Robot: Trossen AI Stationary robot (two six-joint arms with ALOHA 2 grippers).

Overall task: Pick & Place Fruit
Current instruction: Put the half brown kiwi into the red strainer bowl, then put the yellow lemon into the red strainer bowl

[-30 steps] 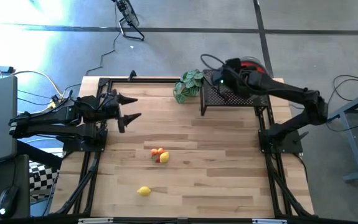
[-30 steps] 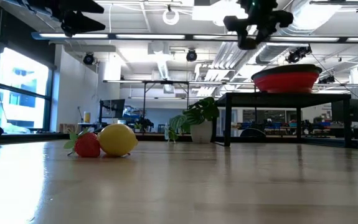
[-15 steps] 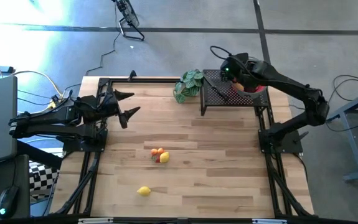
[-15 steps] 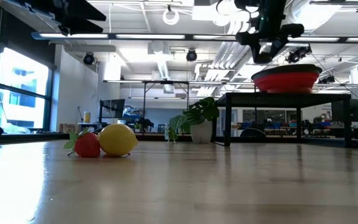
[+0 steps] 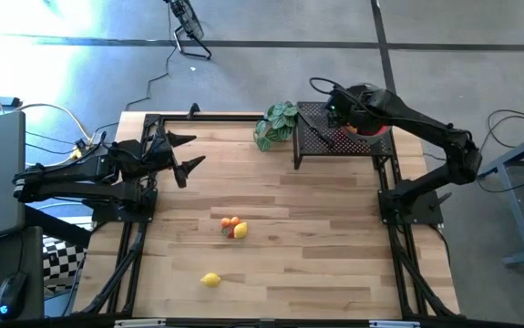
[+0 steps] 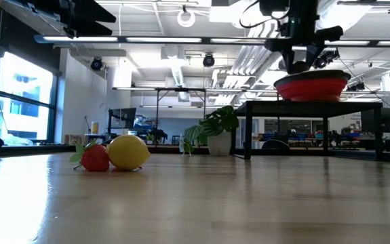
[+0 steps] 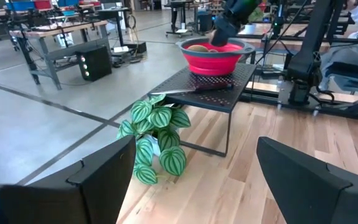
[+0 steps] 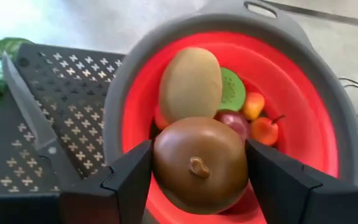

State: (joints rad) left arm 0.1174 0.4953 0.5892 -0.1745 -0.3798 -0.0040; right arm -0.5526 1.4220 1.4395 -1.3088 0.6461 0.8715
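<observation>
right claw [image 8: 198, 165]: clamped on brown fruit [image 8: 200, 163] over bowl [image 8: 303, 112] (already holding fruit) | left claw [image 5: 187, 157]: apart, idle above table [image 5: 316, 255]

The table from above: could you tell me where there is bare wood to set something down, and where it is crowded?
Bare wood runs from the fruit cluster right to the right arm's base, and between the lone lemon and the near edge. The back right is crowded: plant, black rack, and red bowl of fruit, over which the right gripper holds a brown fruit.
</observation>
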